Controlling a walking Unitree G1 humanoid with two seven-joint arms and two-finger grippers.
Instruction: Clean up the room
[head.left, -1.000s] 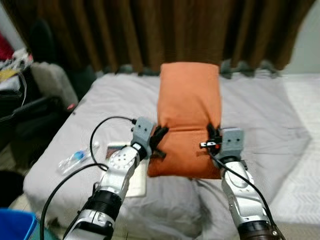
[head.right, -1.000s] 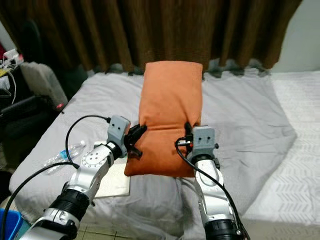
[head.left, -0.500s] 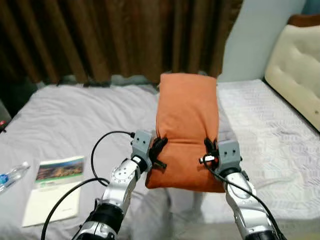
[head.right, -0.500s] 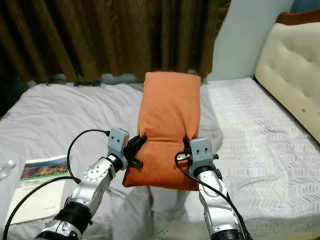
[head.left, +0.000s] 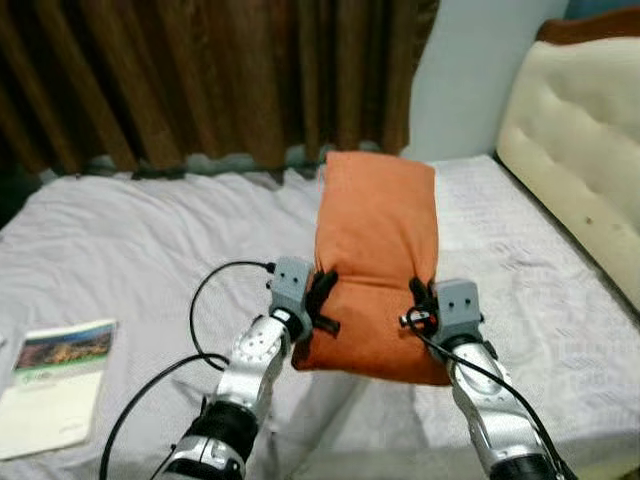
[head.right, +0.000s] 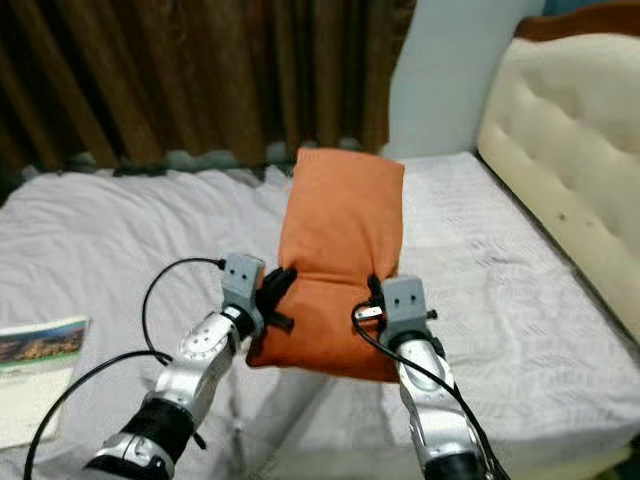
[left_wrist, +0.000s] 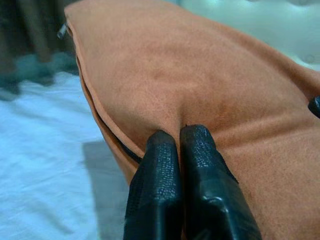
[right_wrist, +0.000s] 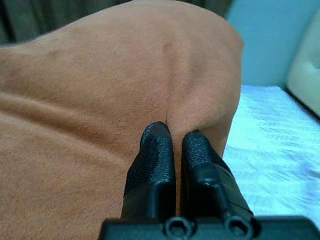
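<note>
Grey bedding (head.left: 140, 240) is spread wide below an orange pillow (head.left: 375, 260), held aloft lengthwise. Its near side edges are pinched by the left gripper (head.left: 322, 297) and right gripper (head.left: 420, 303), fingers closed on fabric. A booklet (head.left: 50, 385) is seen far left.

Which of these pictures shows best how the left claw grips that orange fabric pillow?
The left wrist view: the left gripper pinches a fold of the orange fabric pillow beside its seam. The eye views show it small at the pillow's side; the right wrist view shows the right gripper pinching likewise.

left claw (head.left: 322, 291): arm raised forward, fingers pinched together | right claw (head.left: 420, 302): arm raised forward, fingers pinched together
</note>
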